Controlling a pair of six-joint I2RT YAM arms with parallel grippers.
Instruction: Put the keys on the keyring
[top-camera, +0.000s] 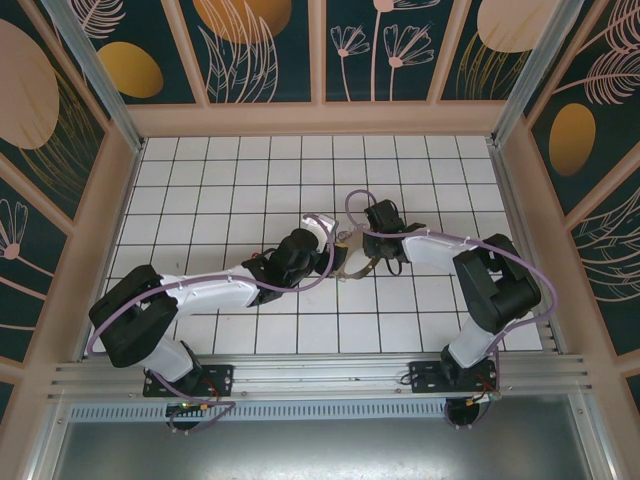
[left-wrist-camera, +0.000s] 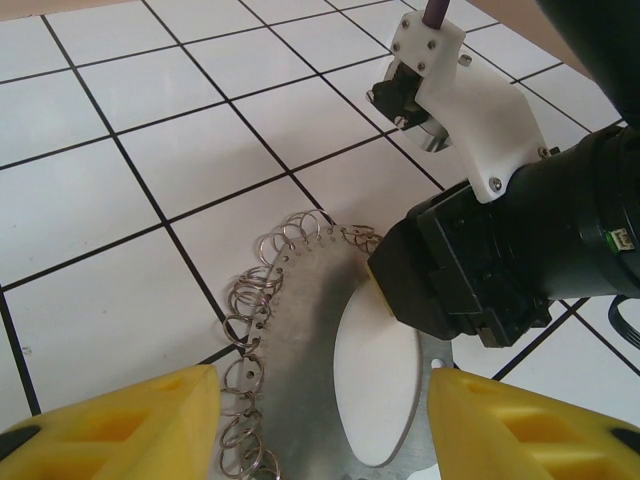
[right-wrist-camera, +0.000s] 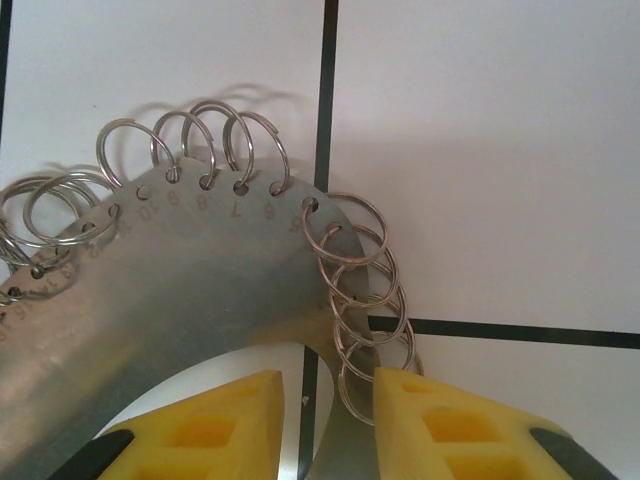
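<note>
The keyring is a flat metal loop lying on the white tiled floor, its rim punched with holes that carry many small split rings. My right gripper is open, with a narrow band of the loop and a few split rings between its yellow fingers; a sliver of floor still shows beside the left finger. My left gripper is open and is held well above the keyring, the split rings seen just inside its left finger. In the top view both grippers meet over the keyring at mid-table. The keys are out of view.
The right arm's black wrist housing and white bracket hang over the far side of the loop, close in front of my left fingers. Patterned walls enclose the tiled floor.
</note>
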